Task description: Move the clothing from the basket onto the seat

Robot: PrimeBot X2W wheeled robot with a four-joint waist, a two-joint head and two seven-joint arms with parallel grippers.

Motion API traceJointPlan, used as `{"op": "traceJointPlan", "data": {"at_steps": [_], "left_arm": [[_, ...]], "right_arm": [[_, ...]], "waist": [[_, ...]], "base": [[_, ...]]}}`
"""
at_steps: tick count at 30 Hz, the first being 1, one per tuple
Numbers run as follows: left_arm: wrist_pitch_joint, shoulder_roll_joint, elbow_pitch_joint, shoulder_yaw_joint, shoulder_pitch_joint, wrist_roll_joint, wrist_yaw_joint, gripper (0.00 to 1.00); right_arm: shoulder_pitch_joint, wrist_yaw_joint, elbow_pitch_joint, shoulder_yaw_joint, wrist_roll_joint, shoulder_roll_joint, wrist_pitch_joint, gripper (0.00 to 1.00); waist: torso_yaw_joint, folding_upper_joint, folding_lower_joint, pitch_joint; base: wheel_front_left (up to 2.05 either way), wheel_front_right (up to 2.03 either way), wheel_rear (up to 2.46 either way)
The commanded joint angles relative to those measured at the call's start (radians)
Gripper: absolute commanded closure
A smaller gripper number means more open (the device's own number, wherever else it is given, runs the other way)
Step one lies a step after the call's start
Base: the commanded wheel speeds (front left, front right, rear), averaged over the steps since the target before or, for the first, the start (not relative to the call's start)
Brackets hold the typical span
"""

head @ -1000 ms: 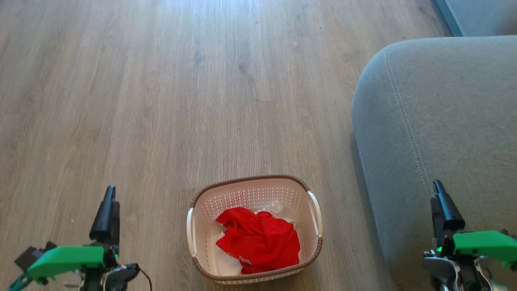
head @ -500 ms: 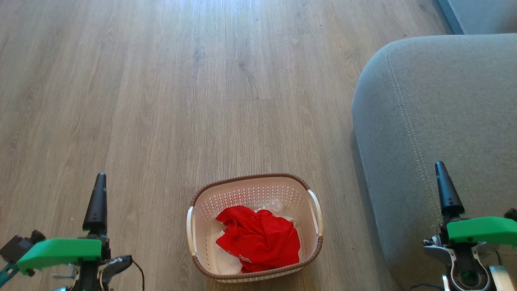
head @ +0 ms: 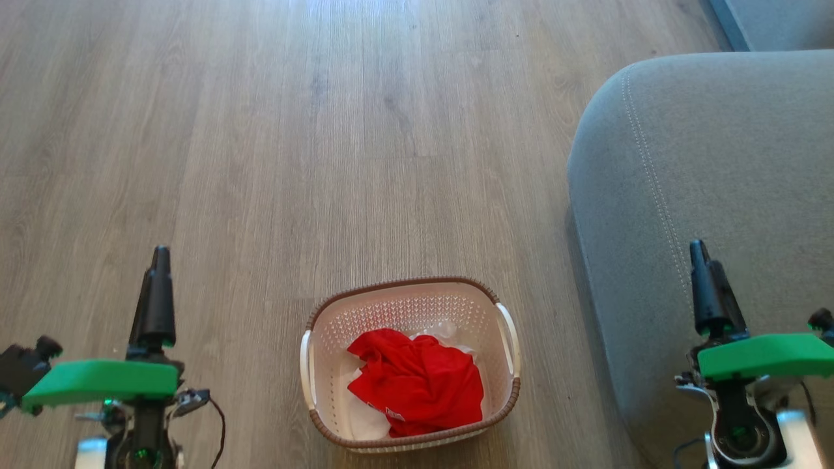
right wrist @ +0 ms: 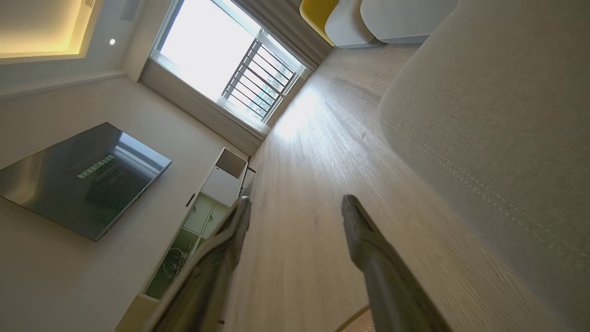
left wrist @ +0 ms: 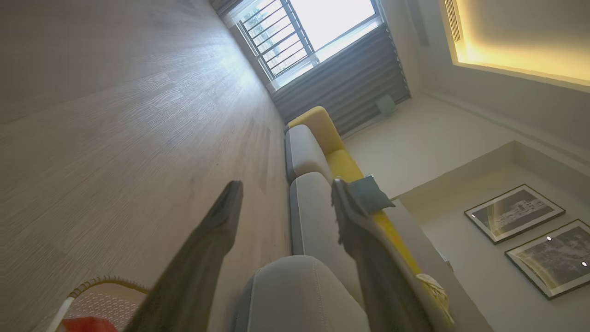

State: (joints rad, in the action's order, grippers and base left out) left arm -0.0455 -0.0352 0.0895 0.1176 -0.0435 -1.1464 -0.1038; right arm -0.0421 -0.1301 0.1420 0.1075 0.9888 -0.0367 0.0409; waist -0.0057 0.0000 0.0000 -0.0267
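Crumpled red clothing [head: 417,384] lies in the cream basket [head: 397,286] on the wood floor, with white fabric under it. The grey seat [head: 717,163] rises to the basket's right. My left gripper [head: 159,254] hangs over the floor to the basket's left, well apart from it. My right gripper [head: 698,247] hangs over the seat's front part. In the left wrist view the left gripper [left wrist: 286,190] is open and empty, with the basket [left wrist: 99,282] and a bit of red clothing [left wrist: 87,325] at the bottom left. In the right wrist view the right gripper [right wrist: 297,202] is open and empty beside the seat [right wrist: 498,92].
Bare wood floor [head: 326,130] stretches ahead of the basket. More sofa cushions, grey and yellow [left wrist: 318,124], run toward a window [left wrist: 313,27]. A wall television [right wrist: 83,177] and a low white cabinet [right wrist: 216,189] stand across the room.
Both grippers have risen in the head view, the fingers reaching further forward. Basket, clothing and seat have stayed put apart from a slight camera shift.
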Motion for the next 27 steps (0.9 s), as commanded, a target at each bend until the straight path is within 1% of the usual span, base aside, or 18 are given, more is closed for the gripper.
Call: {"op": "traceJointPlan", "data": {"at_steps": [1, 6, 15, 19, 23, 27], "left_arm": [[-0.011, -0.009, -0.055, 0.002, -0.053, 0.039, 0.007, 0.0], [-0.025, -0.009, -0.105, -0.051, -0.052, 0.16, 0.063, 0.0], [-0.052, -0.01, -0.158, -0.164, -0.057, 0.376, 0.146, 0.0], [-0.064, -0.011, -0.144, -0.206, -0.05, 0.457, 0.18, 0.0], [-0.076, -0.012, -0.138, -0.244, -0.059, 0.55, 0.204, 0.0], [-0.088, -0.032, -0.144, -0.299, -0.067, 0.627, 0.245, 0.0]], "right_arm": [[-0.059, 0.0, -0.049, -0.015, -0.032, -0.01, 0.017, 0.0], [-0.065, 0.0, -0.07, -0.033, -0.112, -0.01, 0.032, 0.0], [-0.071, 0.0, -0.101, -0.062, -0.25, -0.011, 0.058, 0.0], [-0.074, 0.0, -0.112, -0.078, -0.311, -0.011, 0.07, 0.0], [-0.074, 0.0, -0.121, -0.092, -0.368, -0.011, 0.082, 0.0], [-0.074, 0.0, -0.124, -0.107, -0.431, -0.011, 0.094, 0.0]], "waist": [[0.0, 0.0, 0.0, -0.001], [-0.002, 0.0, 0.0, -0.004], [-0.007, 0.0, 0.0, -0.01], [-0.009, 0.0, 0.0, -0.011], [-0.012, 0.0, 0.0, -0.013], [-0.014, 0.0, 0.0, -0.014]], "base": [[0.0, 0.0, 0.0], [0.0, 0.0, 0.0], [0.0, 0.0, 0.0], [0.0, 0.0, 0.0], [0.0, 0.0, 0.0], [0.0, 0.0, 0.0]]}}
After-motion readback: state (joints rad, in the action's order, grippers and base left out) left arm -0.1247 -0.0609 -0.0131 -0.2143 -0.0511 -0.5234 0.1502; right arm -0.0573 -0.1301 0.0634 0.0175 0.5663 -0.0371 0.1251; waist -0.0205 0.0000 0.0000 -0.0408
